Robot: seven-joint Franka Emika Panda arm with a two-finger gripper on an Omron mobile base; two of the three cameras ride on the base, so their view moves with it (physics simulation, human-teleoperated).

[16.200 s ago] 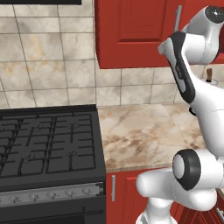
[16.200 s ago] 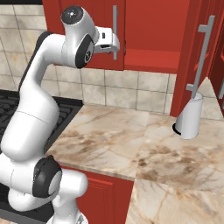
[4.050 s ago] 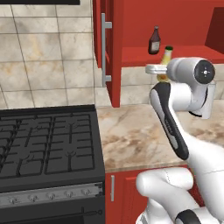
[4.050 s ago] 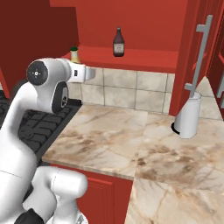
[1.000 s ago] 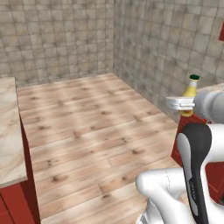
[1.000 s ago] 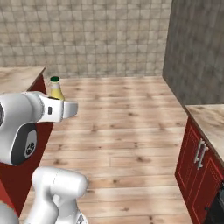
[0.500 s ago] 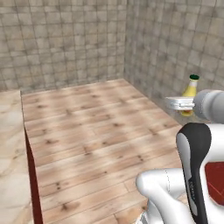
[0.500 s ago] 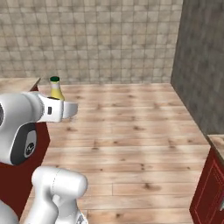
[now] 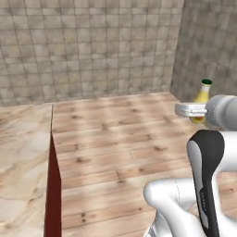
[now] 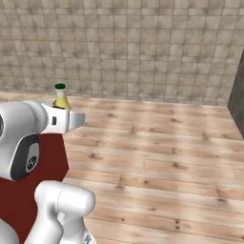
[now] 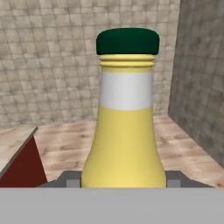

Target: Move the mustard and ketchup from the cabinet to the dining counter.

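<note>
Gripper [image 11: 124, 181] closed around the lower body of the mustard [image 11: 125, 118], the bottle standing upright between the two fingers with its dark green cap on top and a white band under the neck. From the hand view the yellow bottle rises straight up out of the jaws, which stand partly apart, only as wide as the bottle itself.

From the left base view the mustard [image 9: 202, 101] sits up at the far right, carried in the air at the end of the white arm [image 9: 208, 176], well above the wooden floor [image 9: 120, 143]. From the right base view the same bottle [image 10: 60, 97] pokes up just behind the arm's rounded white hand on the left.

At the left lies the dining counter [image 9: 23, 171], its beige marbled top stretching along the near left with a red side face below the edge. The bottle is well apart from that counter, off to its right. A tiled wall [image 10: 143, 47] runs across the far side, meeting a darker tiled wall on the right.
</note>
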